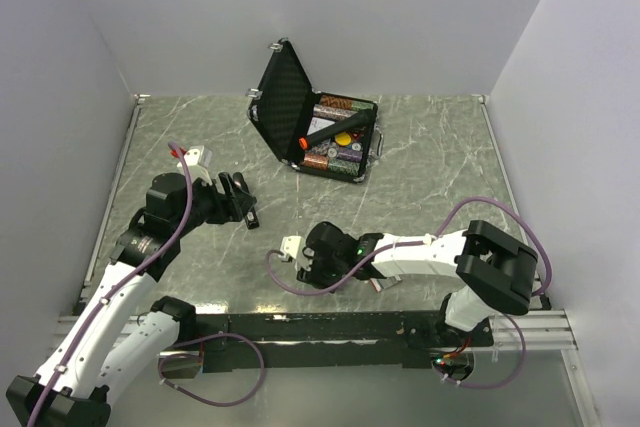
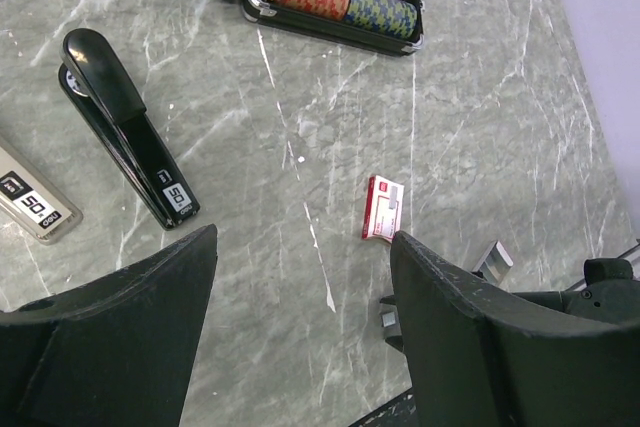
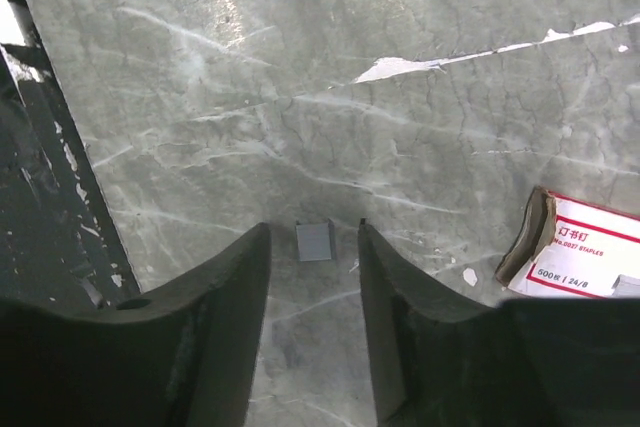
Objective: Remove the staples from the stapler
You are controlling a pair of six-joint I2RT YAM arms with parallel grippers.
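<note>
The black stapler (image 2: 125, 127) lies on the table at the left of the left wrist view, with a silvery labelled part (image 2: 35, 205) beside it at the frame edge. I can make it out in the top view. A short grey strip of staples (image 3: 315, 241) lies flat on the table between the tips of my open right gripper (image 3: 313, 227), touching neither finger. It also shows in the left wrist view (image 2: 388, 319). My right gripper (image 1: 303, 263) is low over the near table. My left gripper (image 2: 303, 237) is open and empty above the table (image 1: 238, 199).
A small white and red cardboard box (image 2: 384, 209) lies just right of the staples and also shows in the right wrist view (image 3: 580, 252). An open black case (image 1: 320, 127) with rolls inside stands at the back. The table's dark front rail (image 3: 40, 197) is close by.
</note>
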